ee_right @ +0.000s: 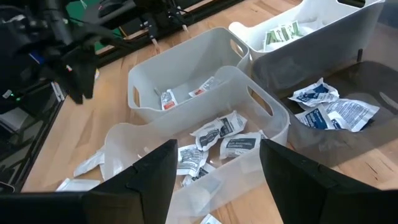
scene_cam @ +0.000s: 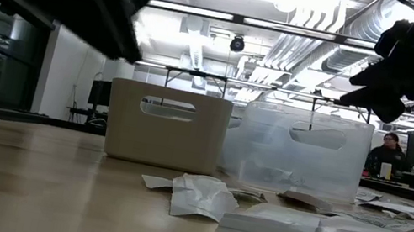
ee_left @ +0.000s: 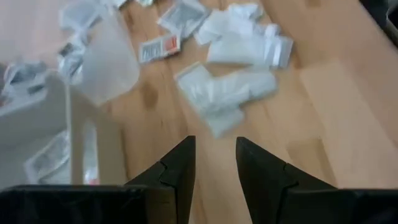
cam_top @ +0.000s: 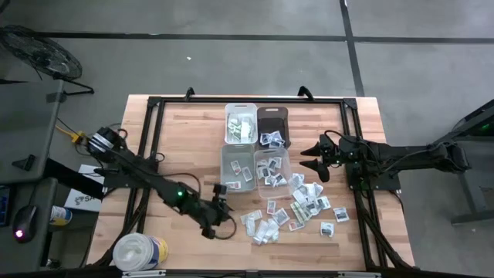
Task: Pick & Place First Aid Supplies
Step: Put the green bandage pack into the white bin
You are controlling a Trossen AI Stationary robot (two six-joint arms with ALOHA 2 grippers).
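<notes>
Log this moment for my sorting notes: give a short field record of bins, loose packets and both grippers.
bins: four in a square block at the table's middle
dark bin: white packets with dark print inside
loose packets: scattered on the wood beside the block, toward the table's front
left gripper: open, empty, over bare wood short of the packets
right gripper: open, empty, beside the bins
white tub: front corner on the left arm's side

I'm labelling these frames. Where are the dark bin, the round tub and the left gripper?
dark bin (cam_top: 272, 116): high view, bare floor near its far end.
round tub (cam_top: 137, 253): high view, white lid.
left gripper (ee_left: 215, 163): left wrist view, gap between fingertips.
</notes>
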